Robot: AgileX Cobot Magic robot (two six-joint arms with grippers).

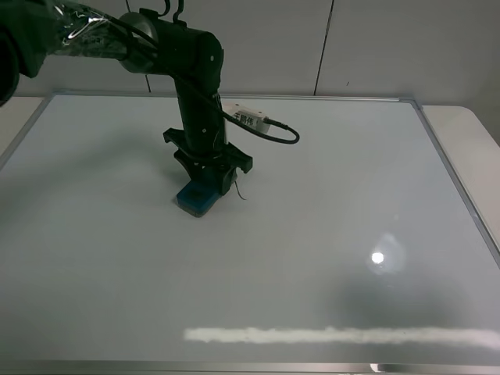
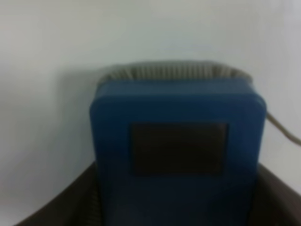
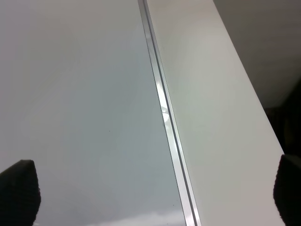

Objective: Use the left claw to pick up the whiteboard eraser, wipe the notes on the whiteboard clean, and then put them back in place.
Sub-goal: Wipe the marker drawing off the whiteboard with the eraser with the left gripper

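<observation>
The whiteboard (image 1: 336, 195) fills most of the exterior high view. My left claw (image 1: 205, 184) points down at its left-centre and is shut on the teal-blue whiteboard eraser (image 1: 194, 200), which rests flat on the board. In the left wrist view the eraser (image 2: 178, 141) fills the middle, with a dark patch on top and its felt edge showing. Of the notes, only a thin black tail (image 1: 239, 192) shows to the right of the eraser, and also in the left wrist view (image 2: 283, 132). The rest is hidden. My right gripper (image 3: 153, 197) is open above the board's right frame (image 3: 162, 108).
A white table (image 1: 469, 129) borders the board on the right and shows in the right wrist view (image 3: 211, 117). The left arm's cable and white label (image 1: 248, 119) hang behind the claw. Bright lamp glare (image 1: 344, 336) lies on the board near its front edge.
</observation>
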